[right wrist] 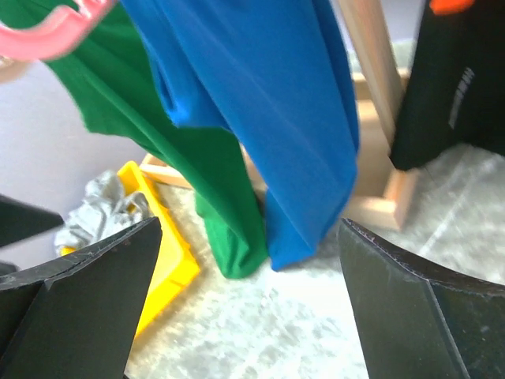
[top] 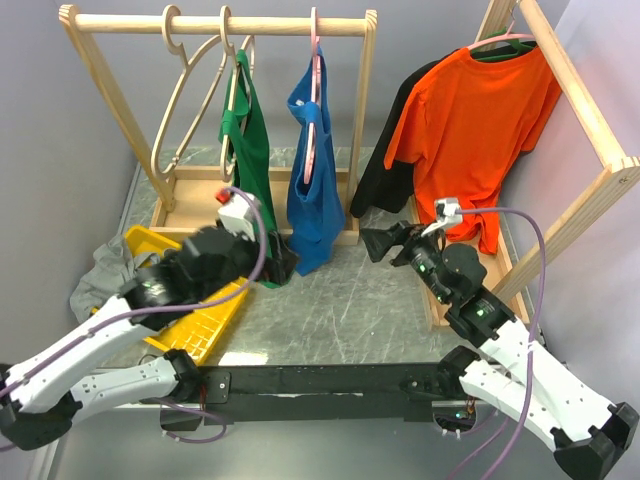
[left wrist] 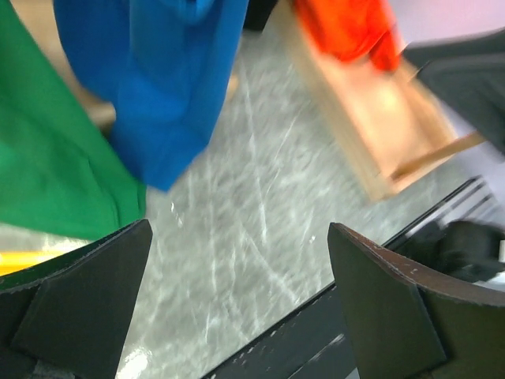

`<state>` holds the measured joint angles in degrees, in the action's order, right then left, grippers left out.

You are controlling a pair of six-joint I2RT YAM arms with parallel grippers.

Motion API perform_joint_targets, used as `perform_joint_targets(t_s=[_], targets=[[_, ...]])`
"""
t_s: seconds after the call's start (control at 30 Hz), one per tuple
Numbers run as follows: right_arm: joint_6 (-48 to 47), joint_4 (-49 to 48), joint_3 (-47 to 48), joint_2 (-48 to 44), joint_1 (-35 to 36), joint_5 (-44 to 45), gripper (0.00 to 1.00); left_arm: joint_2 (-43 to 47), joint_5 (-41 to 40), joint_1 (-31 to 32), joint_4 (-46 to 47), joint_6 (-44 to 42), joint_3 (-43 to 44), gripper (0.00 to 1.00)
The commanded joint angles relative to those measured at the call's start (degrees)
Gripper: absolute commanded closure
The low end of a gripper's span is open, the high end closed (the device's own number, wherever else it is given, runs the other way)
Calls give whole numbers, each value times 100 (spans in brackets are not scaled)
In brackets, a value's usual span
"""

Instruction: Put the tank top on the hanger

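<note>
- Tank top (top: 248,140), dark green, hangs on the far wooden rack (top: 300,26), draped on the pale hanger (top: 240,60); its hem reaches down to the rack's base.
- I can't make out from the top view how its straps sit on that hanger.
- Just right of the tank top hangs a blue top (top: 315,190) on a pink hanger (top: 313,60); the two cloths touch low down.
- My left gripper (top: 278,262) is raised, just beside the green hem. In its wrist view the fingers (left wrist: 87,308) stand wide apart, with bare table (left wrist: 260,221) between them and green cloth (left wrist: 55,158) at the upper left.
- My right gripper (top: 372,243) sits right of the blue top, pointing left toward it. Its fingers (right wrist: 87,300) are also spread, holding nothing; both tops (right wrist: 213,174) hang ahead of them.
- An orange T-shirt (top: 480,130) and a black garment (top: 385,170) hang on the second rack at the far right.
- A yellow tray (top: 200,310) lies on the left of the table, and a grey garment (top: 105,270) is bunched at its left edge.
</note>
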<state>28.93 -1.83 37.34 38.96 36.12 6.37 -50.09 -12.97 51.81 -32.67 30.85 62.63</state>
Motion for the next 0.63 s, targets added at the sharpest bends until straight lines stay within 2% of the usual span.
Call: perform_joint_targets(t_s=[0.0,0.1,0.43,0.6], targets=[[410,129,-227,-266,-35,461,0,8,-741,329,690,562,-619,0],[771,392,-254,-266,-35,848,0,-106,-838,365,1015,790,-998,1],[781,1114,-70,129,-35,1410,0,-502,-962,356,1543,949,-1271,1],[834,1167,-87,103,-35,1533,0,-581,-1094,356,1386,976,-1166,0]])
